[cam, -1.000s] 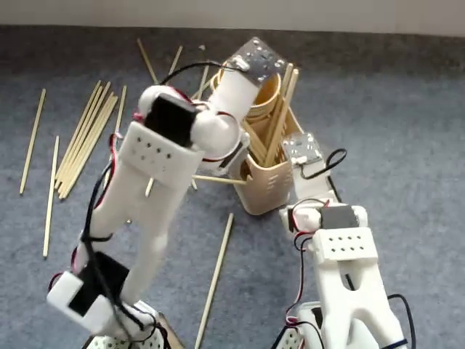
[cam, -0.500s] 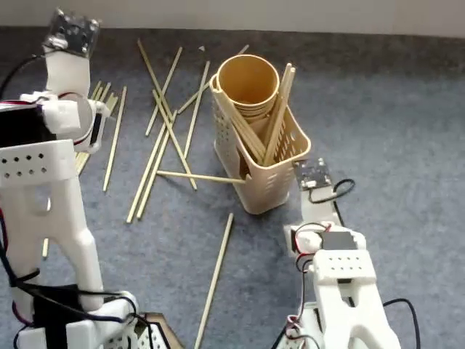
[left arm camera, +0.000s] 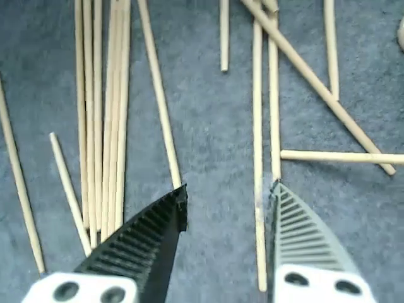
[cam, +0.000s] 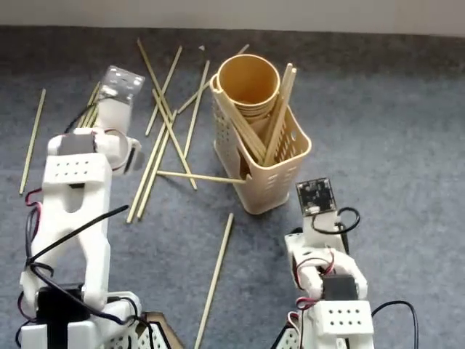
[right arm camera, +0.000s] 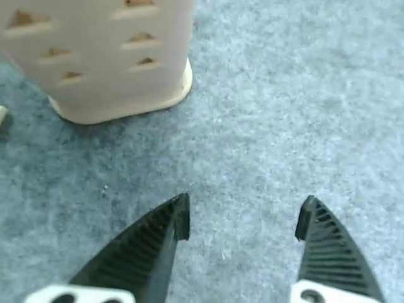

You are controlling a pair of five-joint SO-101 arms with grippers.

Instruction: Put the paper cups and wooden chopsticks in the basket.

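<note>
Standing upright near the middle of the grey felt-covered desk, the cream perforated plastic basket already holds a nested stack of tan paper cups at its far end. Several pale wooden chopsticks lean against the stack and the rim. The tall, narrow shape keeps the sticks propped on end rather than flat, so each new one probably has to be dropped in from above, tip first.

Many loose chopsticks lie on the desk to the basket's left. There is a crossed scatter, one slim stick with its end touching the basket wall, and a parallel bundle. A lone stick lies on the near side of the basket. The cups look done; the sticks are far from it.

The left gripper hangs over that scatter with its fingers spread and a long stick between them. That stick runs just beside the light finger and looks like the likely pick. Its neighbours lie close, some touching or crossing, so a closing pinch could catch two or nudge others.

The right gripper sits low by the basket's base, fingers apart and empty. I judge it near enough to steady the basket if a stick knocks it, and it seems clear of any path over the rim.
</note>
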